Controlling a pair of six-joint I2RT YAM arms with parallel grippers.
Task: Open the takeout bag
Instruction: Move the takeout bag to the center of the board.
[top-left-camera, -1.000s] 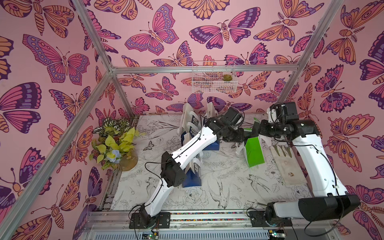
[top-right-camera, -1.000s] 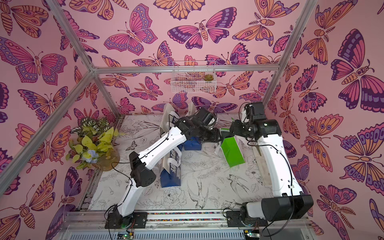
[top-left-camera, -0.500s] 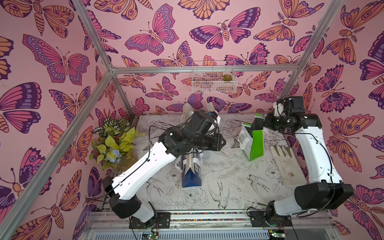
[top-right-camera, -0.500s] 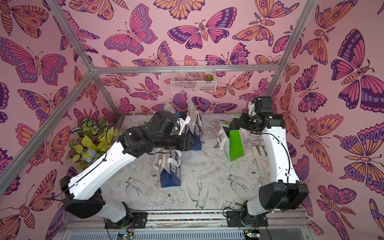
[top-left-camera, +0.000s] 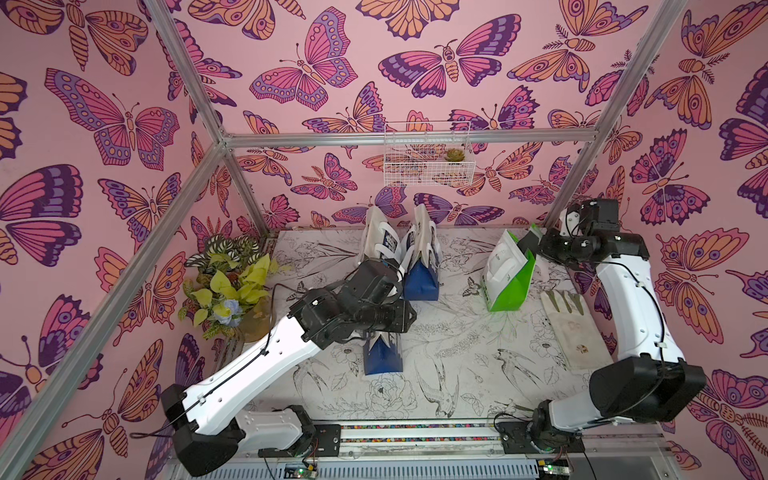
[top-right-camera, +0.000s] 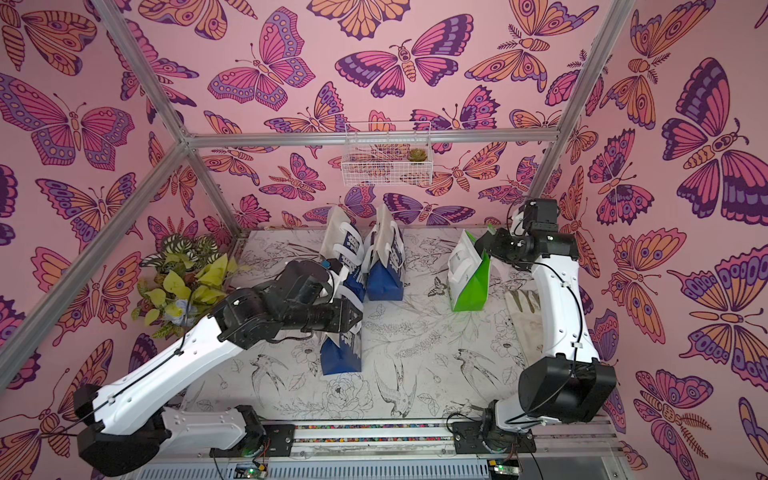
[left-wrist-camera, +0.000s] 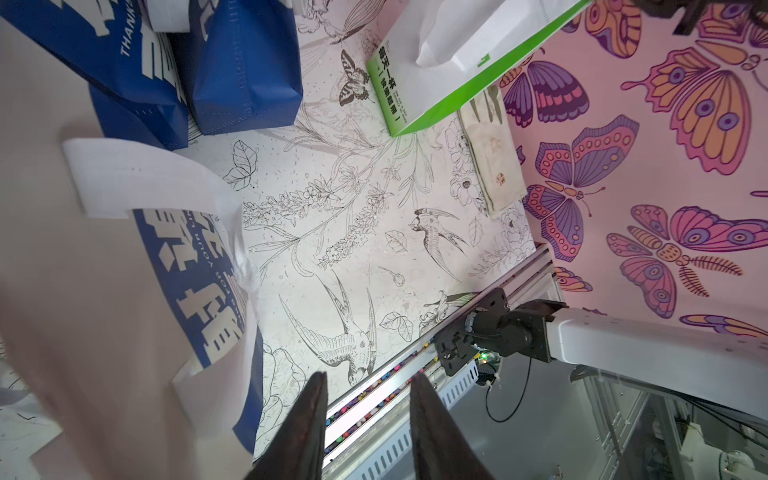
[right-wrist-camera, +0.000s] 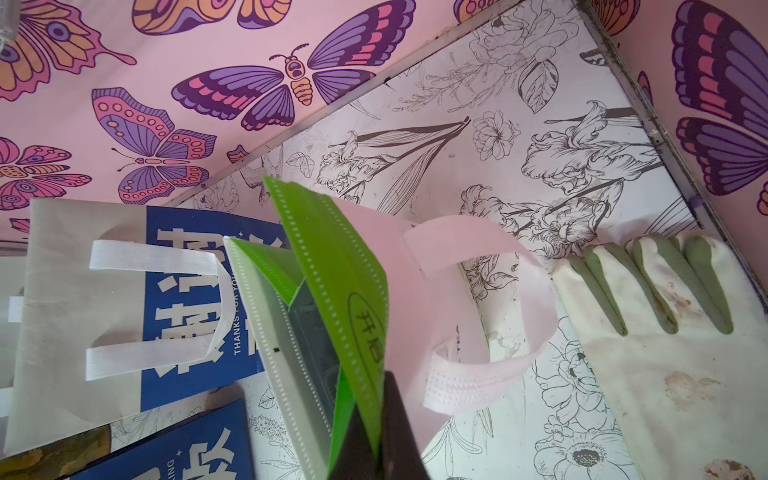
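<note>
Green takeout bag (top-left-camera: 509, 286) standing on the desk (top-left-camera: 457, 374) toward the back right, between two blue bags (top-left-camera: 419, 270) and a soiled glove (top-left-camera: 571, 332). My right fingers (right-wrist-camera: 399, 436) are clenched on its green top flap, which bears an oval with Chinese characters. My left fingers (left-wrist-camera: 307, 428) stand apart, grasping nothing, beside the nearest blue bag (left-wrist-camera: 195, 299). On a blue bag in the right wrist view I read "THANKS FOR YOU".

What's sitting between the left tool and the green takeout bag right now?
Nothing: only bare printed tabletop separates the left tool from the green takeout bag, in both top views and the left wrist view.
</note>
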